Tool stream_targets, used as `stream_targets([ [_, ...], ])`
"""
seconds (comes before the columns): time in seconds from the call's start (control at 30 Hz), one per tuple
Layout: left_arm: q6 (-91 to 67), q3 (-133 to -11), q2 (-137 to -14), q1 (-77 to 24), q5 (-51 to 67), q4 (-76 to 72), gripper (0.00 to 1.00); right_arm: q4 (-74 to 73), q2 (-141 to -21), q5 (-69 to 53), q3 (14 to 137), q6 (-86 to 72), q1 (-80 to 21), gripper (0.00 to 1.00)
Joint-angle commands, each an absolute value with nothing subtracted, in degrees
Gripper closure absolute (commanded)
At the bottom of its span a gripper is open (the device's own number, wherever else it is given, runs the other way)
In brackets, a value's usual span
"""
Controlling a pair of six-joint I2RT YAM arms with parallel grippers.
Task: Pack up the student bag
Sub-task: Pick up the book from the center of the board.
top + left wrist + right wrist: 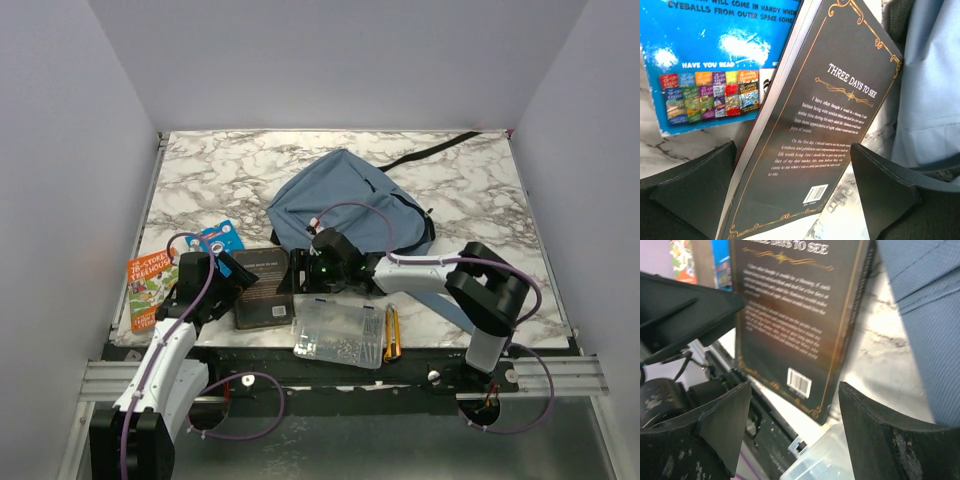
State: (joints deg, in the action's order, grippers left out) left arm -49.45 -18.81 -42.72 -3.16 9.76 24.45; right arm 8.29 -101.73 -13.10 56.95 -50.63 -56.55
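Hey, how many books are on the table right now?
3. A black book lies near the front edge, left of centre; a blue book sits behind it, left of the backpack; an orange book lies at the far left. More could be hidden under the backpack.

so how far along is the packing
Done: nothing visibly in the bag. In hand: left claw and right claw sit open at the black book, neither gripping it. To do: that book, blue book, orange book, clear box and pens all lie outside the bag.
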Motion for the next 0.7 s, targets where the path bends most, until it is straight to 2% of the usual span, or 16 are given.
stream_targets([
  [0.0, -49.85, -16.55, -43.69, -2.86, 13.11, 18.05, 0.02, 11.51, -106.75, -8.47, 58.97, -50.23, -56.60, 0.27],
  [0.13, -49.54, -16.34, -45.60, -2.76, 13.87, 17.20, 0.02, 12.43, -109.50, -4.92, 59.05, -52.12, -56.41, 0.26],
  [0.3, -48.05, -16.57, -46.51, -2.74, 14.44, 16.62, 0.03, 17.22, -113.11, -8.81, 59.61, -52.61, -54.87, 0.26],
  [0.37, -48.07, -16.61, -46.42, -2.70, 15.84, 16.09, 0.07, 19.64, -113.93, -11.30, 59.61, -52.95, -54.76, 0.27],
  [0.47, -47.81, -17.21, -45.61, -2.72, 18.42, 16.42, 0.19, 23.14, -113.44, -14.08, 58.36, -53.73, -54.80, 0.28],
  [0.6, -48.11, -17.29, -42.55, -2.72, 19.17, 17.00, 0.51, 21.98, -111.78, -13.98, 58.38, -53.02, -54.76, 0.28],
  [0.67, -48.34, -17.68, -41.04, -2.66, 19.25, 17.97, 0.62, 20.79, -111.15, -13.99, 58.62, -51.84, -54.76, 0.28],
])
